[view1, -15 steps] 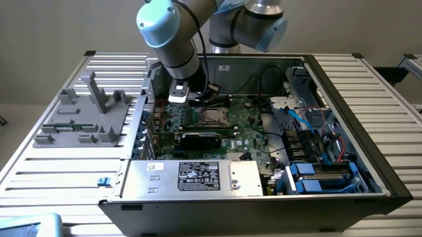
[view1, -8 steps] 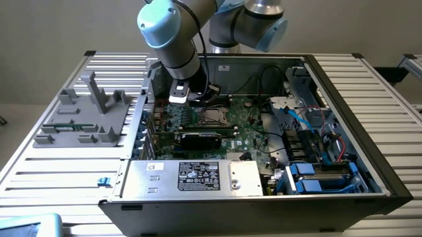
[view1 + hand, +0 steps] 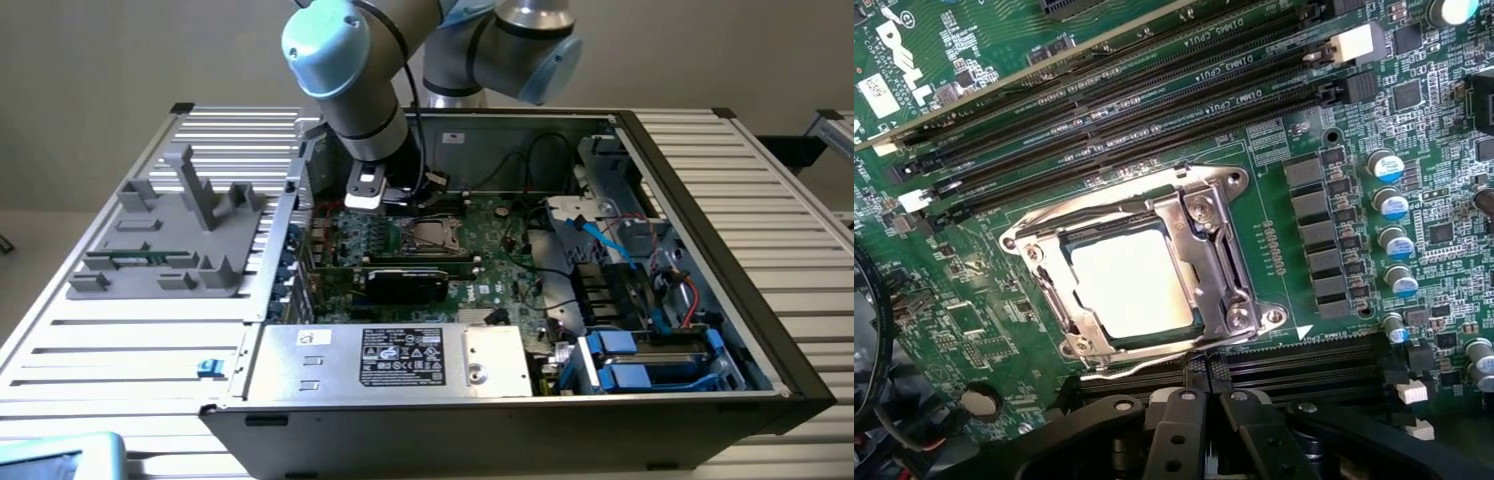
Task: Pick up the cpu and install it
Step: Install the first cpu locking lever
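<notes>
A: What does the exterior view give you?

B: Plain grey wall, a slatted metal table, and an open computer case on it. My arm reaches down inside, its end low over the motherboard, just beside the socket.

A: And the wrist view?

B: The cpu lies flat inside the socket frame, bright lid up. My gripper has its fingers pressed together, holding nothing, near the frame's edge.

A: How would it handle?

B: I judge it light, stiff and slick on top, fragile underneath — I'd take it by two opposite edges, never the face.
</notes>
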`<state>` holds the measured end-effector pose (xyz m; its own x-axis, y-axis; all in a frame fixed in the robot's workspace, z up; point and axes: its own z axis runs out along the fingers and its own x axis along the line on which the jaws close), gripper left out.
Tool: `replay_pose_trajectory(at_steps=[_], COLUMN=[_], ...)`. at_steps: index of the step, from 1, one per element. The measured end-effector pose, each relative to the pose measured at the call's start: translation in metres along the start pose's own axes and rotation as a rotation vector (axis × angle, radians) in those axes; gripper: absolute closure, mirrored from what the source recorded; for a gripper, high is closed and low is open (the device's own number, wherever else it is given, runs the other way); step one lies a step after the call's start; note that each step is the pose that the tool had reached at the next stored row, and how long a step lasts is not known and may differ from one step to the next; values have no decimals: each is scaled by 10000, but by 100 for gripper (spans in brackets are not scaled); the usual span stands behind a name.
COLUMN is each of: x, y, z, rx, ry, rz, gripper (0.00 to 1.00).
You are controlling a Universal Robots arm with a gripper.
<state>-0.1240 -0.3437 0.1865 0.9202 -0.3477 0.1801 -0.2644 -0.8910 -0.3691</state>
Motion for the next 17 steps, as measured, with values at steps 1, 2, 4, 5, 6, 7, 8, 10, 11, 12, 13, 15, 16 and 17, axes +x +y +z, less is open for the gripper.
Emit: replay_pose_trajectory(at_steps=[1, 2, 4, 5, 6, 7, 8, 10, 11, 12, 13, 15, 16, 17], x=[5, 9, 20, 26, 32, 39, 46, 60, 65, 70, 76, 90, 98, 106], y=[-1, -3, -6, -8, -9, -11, -13, -17, -18, -20, -22, -26, -28, -30], z=[1, 3, 6, 8, 10, 12, 14, 18, 20, 21, 23, 28, 31, 33], rx=[-3, -7, -12, -14, -15, -17, -16, -12, -10, -9, -8, -1, 2, 6], ry=[6, 11, 23, 27, 32, 35, 39, 43, 47, 49, 51, 53, 55, 56], rz=[15, 29, 55, 67, 80, 90, 102, 121, 132, 143, 152, 166, 173, 179], gripper=[89, 89, 89, 89, 89, 89, 89, 89, 89, 89, 89, 89, 89, 89])
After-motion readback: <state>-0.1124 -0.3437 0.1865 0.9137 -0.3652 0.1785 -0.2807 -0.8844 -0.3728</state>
